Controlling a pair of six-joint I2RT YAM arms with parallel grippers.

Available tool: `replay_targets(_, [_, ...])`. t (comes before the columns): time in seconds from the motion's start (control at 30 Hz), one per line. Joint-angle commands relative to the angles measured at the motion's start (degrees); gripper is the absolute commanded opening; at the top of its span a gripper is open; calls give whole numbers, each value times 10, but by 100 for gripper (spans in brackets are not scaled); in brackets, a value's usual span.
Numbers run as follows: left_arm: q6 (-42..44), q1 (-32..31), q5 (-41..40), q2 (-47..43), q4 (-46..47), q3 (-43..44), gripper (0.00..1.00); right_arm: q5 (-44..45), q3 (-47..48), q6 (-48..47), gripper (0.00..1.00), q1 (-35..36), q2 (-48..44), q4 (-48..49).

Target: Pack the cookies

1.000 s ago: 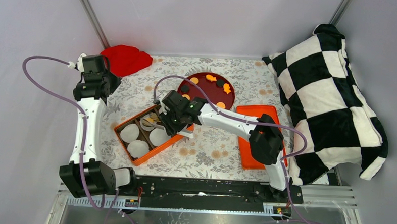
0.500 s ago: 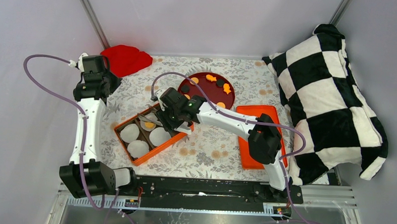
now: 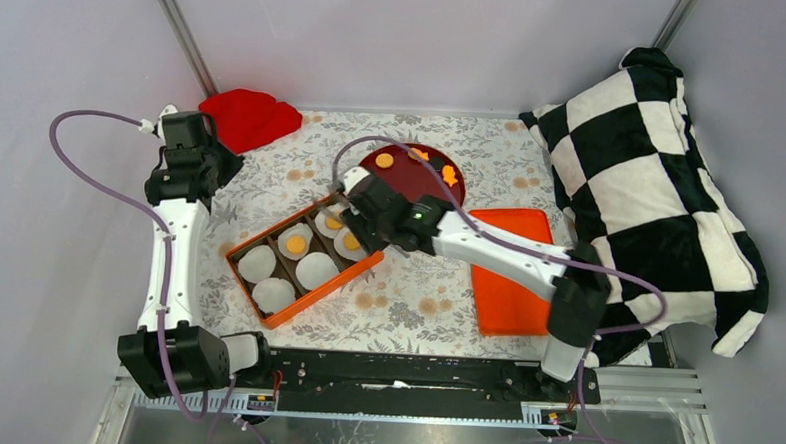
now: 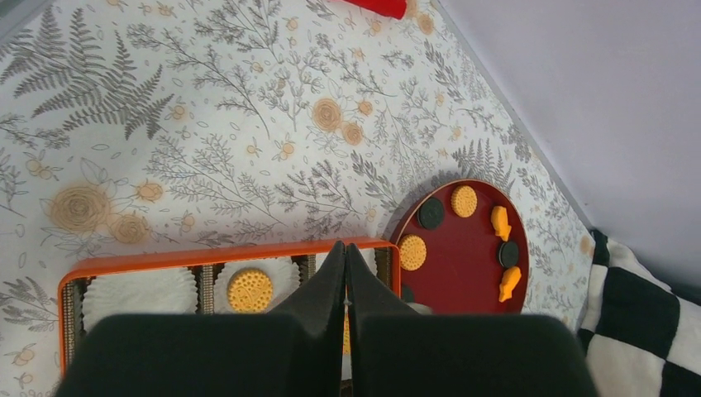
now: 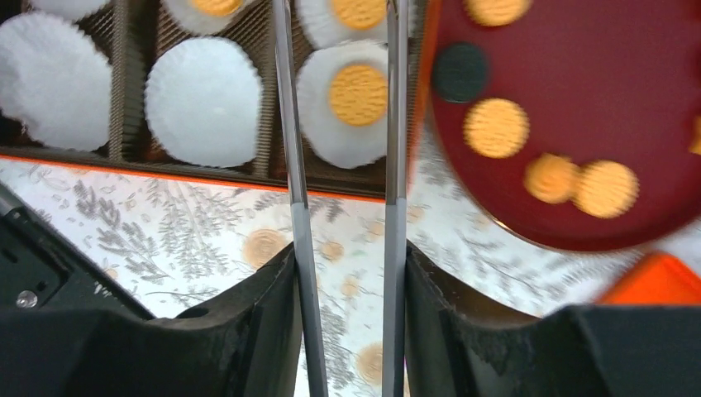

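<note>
Your right arm hangs over the corner of the orange box nearest the red plate; its jaws stand part-way apart and hold nothing, and the wrist view shows a packed cookie below the gap between them. Three cookies lie on white paper liners in the box; three liners are bare; more cookies wait on the plate among dark discs and fish-shaped biscuits. Your left arm sits well apart at the far left of the tabletop, jaws shut on nothing.

Watch the long thin fingers if you swing across to the plate; held low, they could catch the box rim or a crinkled liner edge and tip a packed cookie out. Two cookies on the plate lie just beside each other, perhaps touching; closing there could take both or flick one off. A flat cookie on a flat plate gives little to grip; the jaws may skid over it, or crack it if you squeeze hard. The liners look light; one may shift when you release.
</note>
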Motion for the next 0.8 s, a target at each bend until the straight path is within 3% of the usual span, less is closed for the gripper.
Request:
replay_targets(0.0, [3, 2, 41, -7, 36, -16, 2, 155, -46, 6, 47, -12, -122, 13])
replay_targets(0.13, [2, 2, 53, 0, 40, -20, 1, 171, -94, 32, 47, -59, -139, -11])
replay_targets(0.37, [2, 1, 64, 7, 44, -25, 1, 102, -193, 56, 47, -163, -130, 20])
replay_targets(0.77, [4, 1, 59, 15, 47, -29, 1, 31, -86, 23, 49, -184, 11, 42])
